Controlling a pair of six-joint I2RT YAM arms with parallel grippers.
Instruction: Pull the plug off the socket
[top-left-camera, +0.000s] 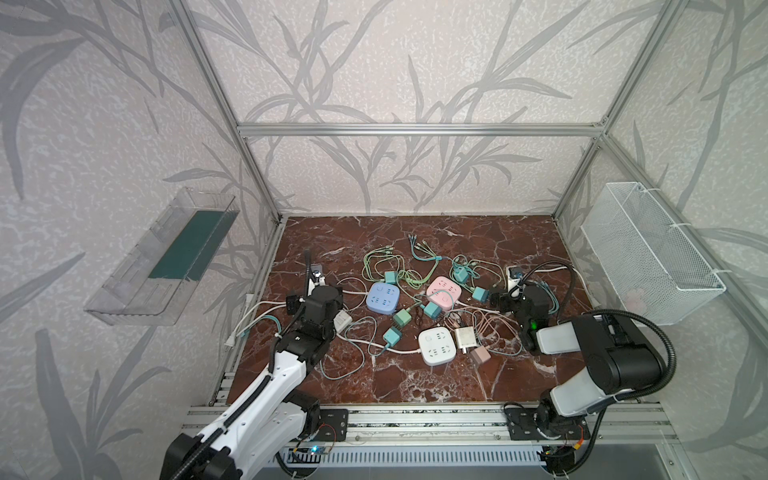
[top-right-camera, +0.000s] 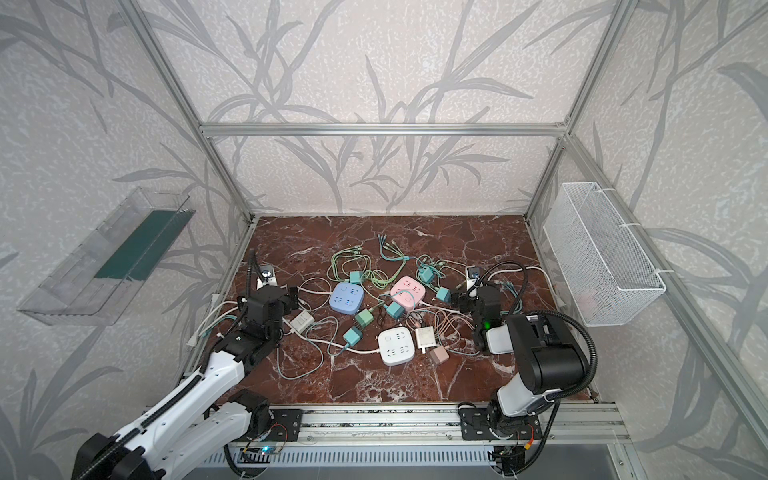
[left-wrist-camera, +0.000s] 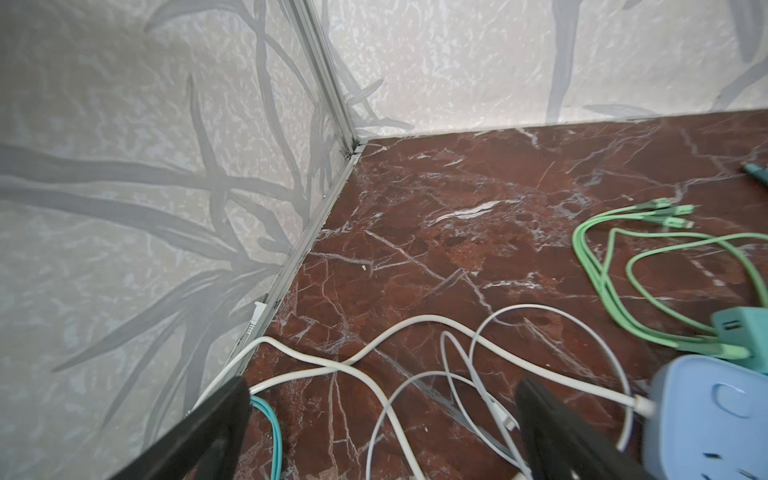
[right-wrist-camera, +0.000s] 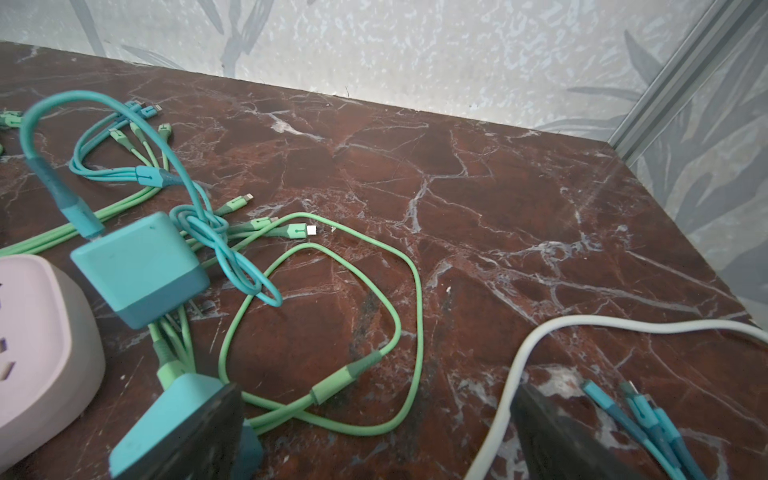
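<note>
blue socket (top-left-camera: 383, 297): square power cube with rounded corners, laid flat left of centre on the tabletop, sockets facing up.
pink socket (top-left-camera: 444, 292): same shape, flat, just right of the blue one.
white socket (top-left-camera: 436, 346): flat, nearest the front.
teal plug (top-left-camera: 432, 309): cube adapter seen at the pink socket's front edge; whether seated cannot be told.

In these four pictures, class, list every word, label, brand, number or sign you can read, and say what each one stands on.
No text can be read in any view.
Left arm: a small white mark on the black link, too small to read.
Blue socket, pink socket, white socket: only outlet holes and a round button show, no lettering.
White adapter: no print readable.
</note>
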